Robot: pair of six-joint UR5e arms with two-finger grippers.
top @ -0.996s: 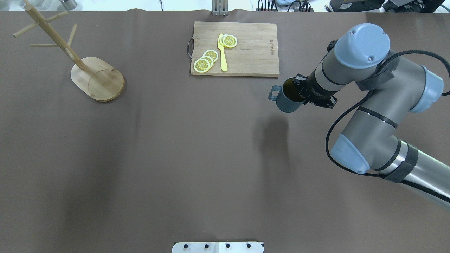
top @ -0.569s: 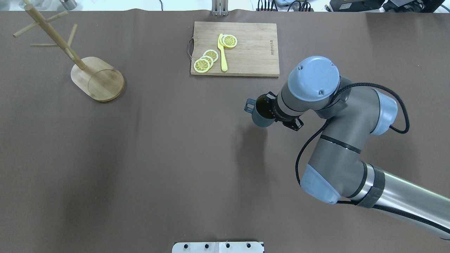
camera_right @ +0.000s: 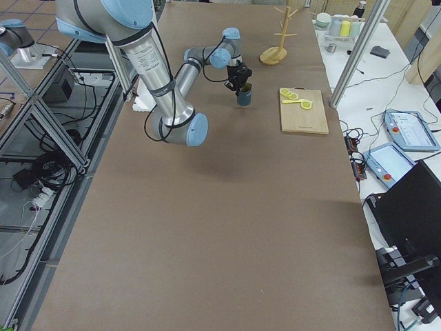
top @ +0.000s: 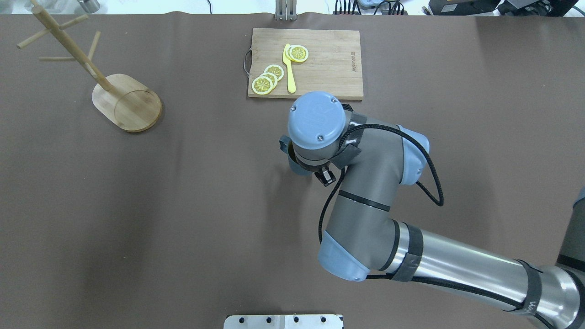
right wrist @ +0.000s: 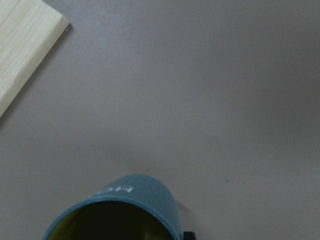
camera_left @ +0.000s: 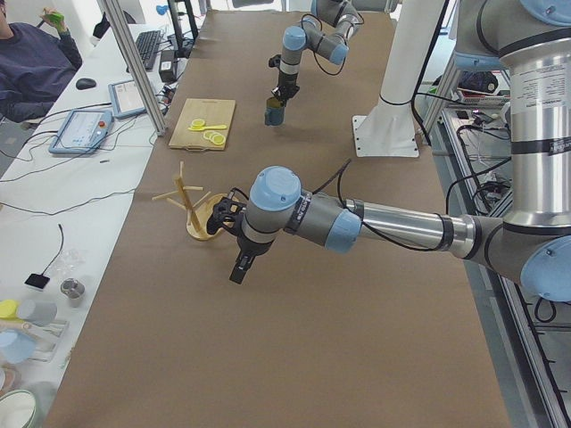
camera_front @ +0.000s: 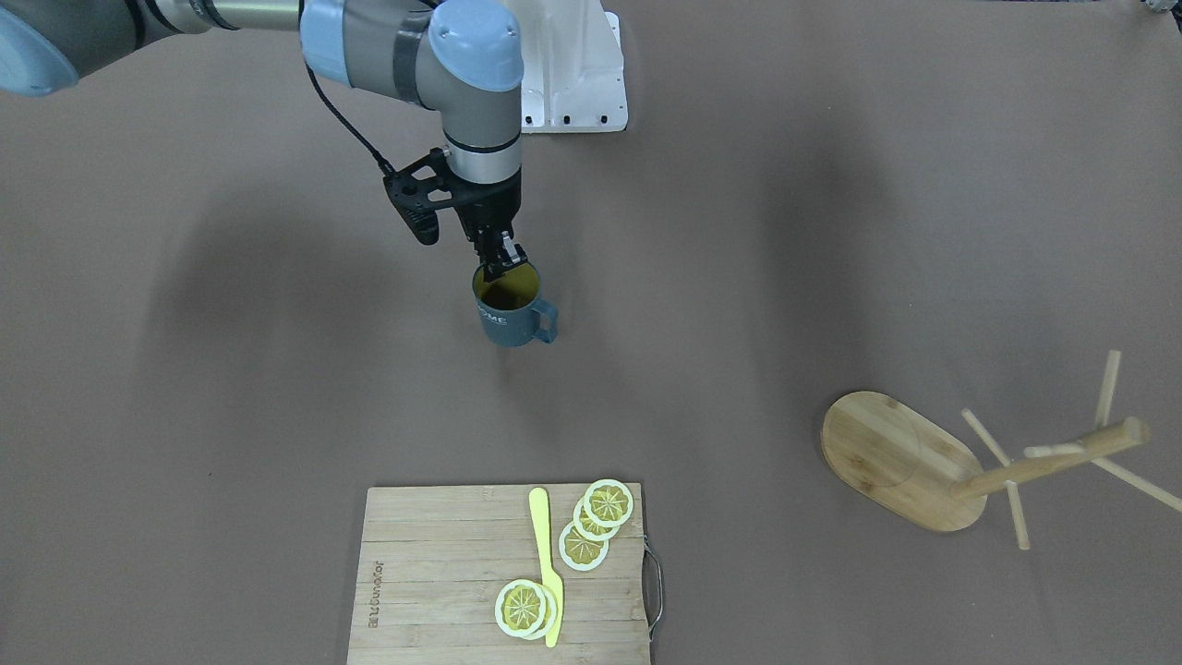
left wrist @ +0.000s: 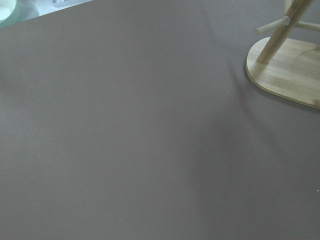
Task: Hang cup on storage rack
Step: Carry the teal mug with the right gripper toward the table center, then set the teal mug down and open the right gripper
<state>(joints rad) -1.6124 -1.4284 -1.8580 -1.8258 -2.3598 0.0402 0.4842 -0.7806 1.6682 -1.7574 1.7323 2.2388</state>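
The slate-blue cup [camera_front: 511, 319] hangs upright from my right gripper [camera_front: 501, 263], which is shut on its rim, one finger inside the olive interior. It is over the middle of the table, and its handle [camera_front: 547, 323] points toward the rack side. In the overhead view my wrist covers most of the cup [top: 292, 167]; the right wrist view shows its rim and lettering [right wrist: 135, 200]. The bamboo storage rack [top: 128, 103] stands far off at the back left, its pegs bare [camera_front: 1043, 466]. My left gripper [camera_left: 239, 272] shows only in the exterior left view, near the rack's base [left wrist: 287, 70]; it is empty, but I cannot tell whether it is open or shut.
A wooden cutting board [top: 329, 64] with lemon slices [top: 269, 77] and a yellow knife [top: 289, 73] lies at the back centre, just beyond the cup; its corner shows in the right wrist view [right wrist: 25, 45]. The robot's white base mount [camera_front: 572, 83] sits at the near edge.
My right arm has carried the cup leftward and a little toward the robot, from right of the cutting board to in front of its middle. The rack and board have not moved.
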